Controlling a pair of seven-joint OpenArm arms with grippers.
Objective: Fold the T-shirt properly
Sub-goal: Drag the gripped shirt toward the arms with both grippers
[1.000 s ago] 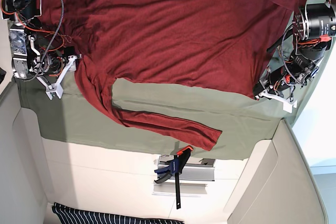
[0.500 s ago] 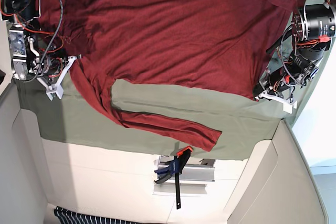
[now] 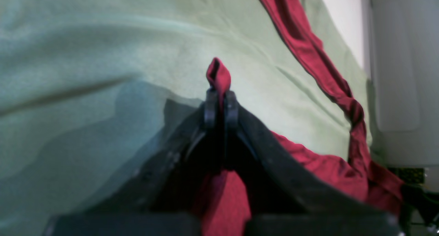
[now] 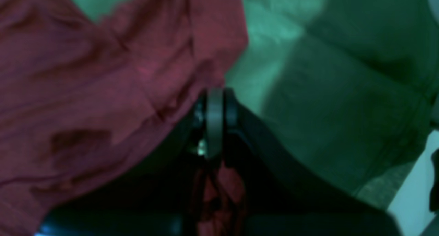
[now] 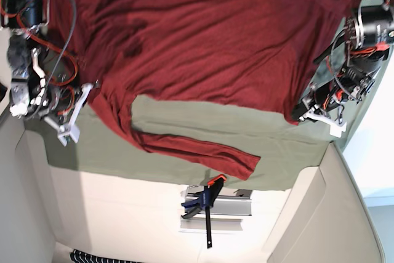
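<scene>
Red T-shirt (image 5: pixel 203 35) spread wide over the green cloth (image 5: pixel 221 121) that covers the desk, filling the top of the overhead view from 1 arm across to the other. 1 long sleeve (image 5: pixel 197 149) runs off the body and lies slanting across the green cloth, cuff toward the near edge, not far from the blue-and-orange clamp (image 5: pixel 206 198) just beyond that edge.

On the right of the overhead view, the left jaws are clenched on a corner of the shirt. The wrist camera shows it plainly: a small loop of red fabric poking up out of the pinched tips, green cloth behind it, a twisted rope of red running down that view's right side.

Across the desk, the right jaws are pressed tight together at the shirt's edge, beside where the sleeve leaves the body. That wrist view is blurred, but red fabric shows between the fingers behind the tips, so they're gripping the shirt too. Shirt drapes left of the tips, green cloth lies to the right.
</scene>
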